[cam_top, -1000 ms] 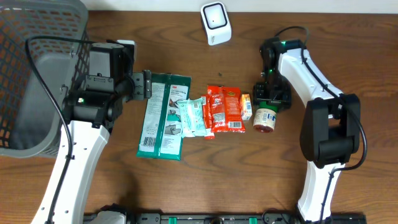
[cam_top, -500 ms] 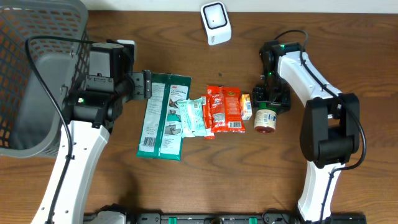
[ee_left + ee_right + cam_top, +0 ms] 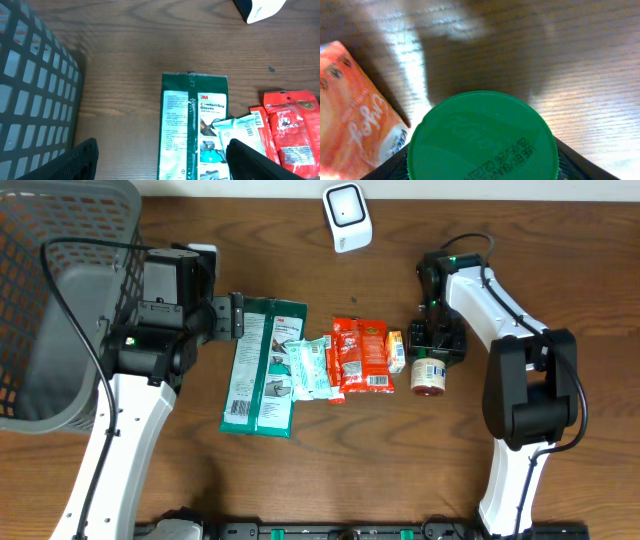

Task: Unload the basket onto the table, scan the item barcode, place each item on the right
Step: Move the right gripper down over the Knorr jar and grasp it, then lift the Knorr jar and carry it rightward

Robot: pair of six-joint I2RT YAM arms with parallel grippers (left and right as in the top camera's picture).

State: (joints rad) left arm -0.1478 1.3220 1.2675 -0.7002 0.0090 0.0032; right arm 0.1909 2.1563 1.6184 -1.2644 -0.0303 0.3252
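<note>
The right gripper (image 3: pixel 433 350) straddles the green lid (image 3: pixel 482 135) of the jar (image 3: pixel 430 376), which lies at three o'clock of the red packets (image 3: pixel 360 355), its fingers (image 3: pixel 576 169) close against both sides though a squeeze cannot be told, while the left gripper (image 3: pixel 161 161) stands spread wide and empty at the green packet's (image 3: pixel 192 125) eleven o'clock corner.

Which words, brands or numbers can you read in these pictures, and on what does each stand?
"3M": on the flat green package, near its top.
"Comfort Grip Gloves": on the same package, just under the logo.
Small print on that package: too small to read.
Red plastic packet: white brand lettering, partly readable, ending in "CKS".
Round green jar lid: stamped code, upside down, too faint to read.
Orange packet: script word, blurred.
</note>
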